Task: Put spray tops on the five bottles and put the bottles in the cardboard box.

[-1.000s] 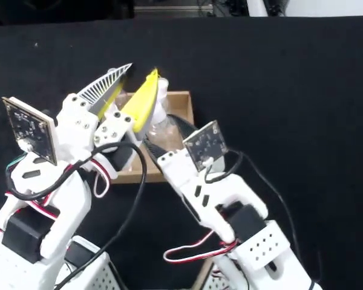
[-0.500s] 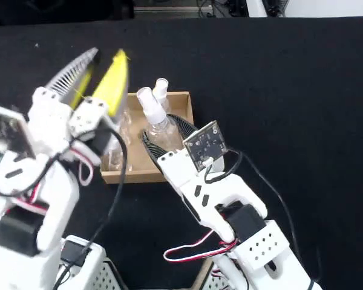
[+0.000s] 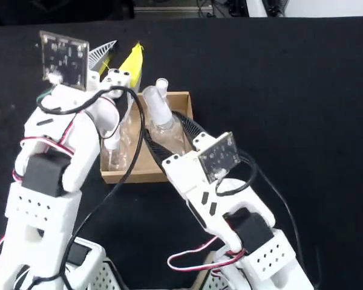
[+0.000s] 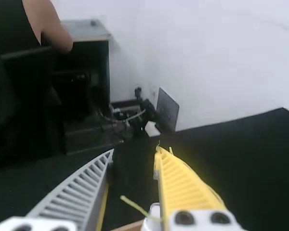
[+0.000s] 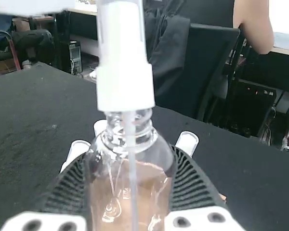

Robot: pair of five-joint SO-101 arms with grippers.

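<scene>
Two arms at a black table, with one cardboard box in front of them. Right gripper: black jaws clamped round the body of one clear bottle. The bottle wears a white spray top, and its dip tube runs down inside. It stands roughly upright over the right half of the box (cannot tell whether its base touches the box floor). Left gripper: one grey finger and one yellow, spread apart with nothing between them. It is raised near the far left end of the box and points away from the arms. Bottles counted from the high view: three.
- the held one
- a second capped bottle just behind it at the far wall
- a third bottle in the near left corner, partly under the left arm

That arm hides the rest of the box interior. In the right wrist view, three small white tops show past the held bottle, two on one side and one on the other.
</scene>
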